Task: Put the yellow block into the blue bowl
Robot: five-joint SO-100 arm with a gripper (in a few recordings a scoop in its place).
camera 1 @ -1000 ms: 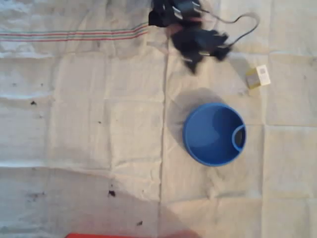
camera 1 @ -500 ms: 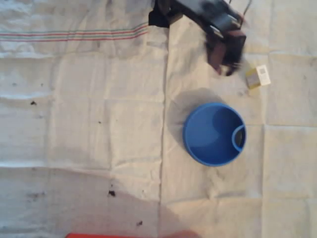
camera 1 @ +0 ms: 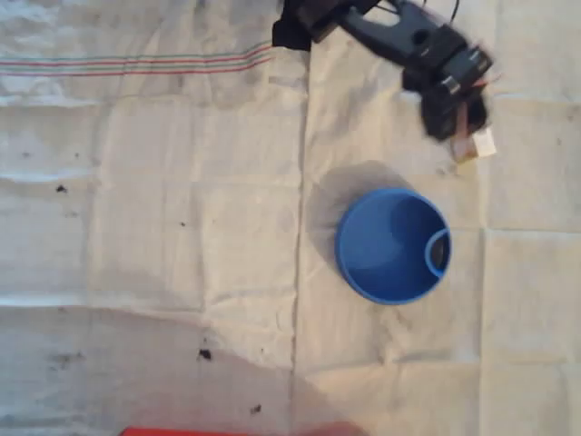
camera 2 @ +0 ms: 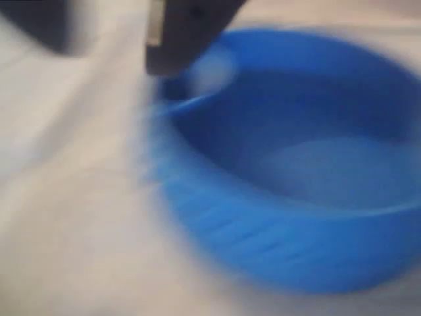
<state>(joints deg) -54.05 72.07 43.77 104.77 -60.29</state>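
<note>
Overhead view: creased off-white cloth (camera 1: 182,227) covers the table, w/ thin red-green stripes (camera 1: 136,64) at 10 o'clock, dark specks, a red strip (camera 1: 182,431) at the 6 o'clock edge. Blue bowl (camera 1: 393,245) sits approx. centre-right, handle at its 3 o'clock rim. Yellow block (camera 1: 479,145) lies at 1 o'clock of the bowl, partly under the black gripper (camera 1: 454,123); jaw state can't be told. Wrist view is blurred; blue bowl (camera 2: 296,171) fills most of it.

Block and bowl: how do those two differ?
The block is tiny, boxy, dull yellow with a white face; the bowl is large, round, bright blue. The block sits partly hidden under the gripper; the bowl lies in the open, holding nothing. Both rest on the cloth.
</note>
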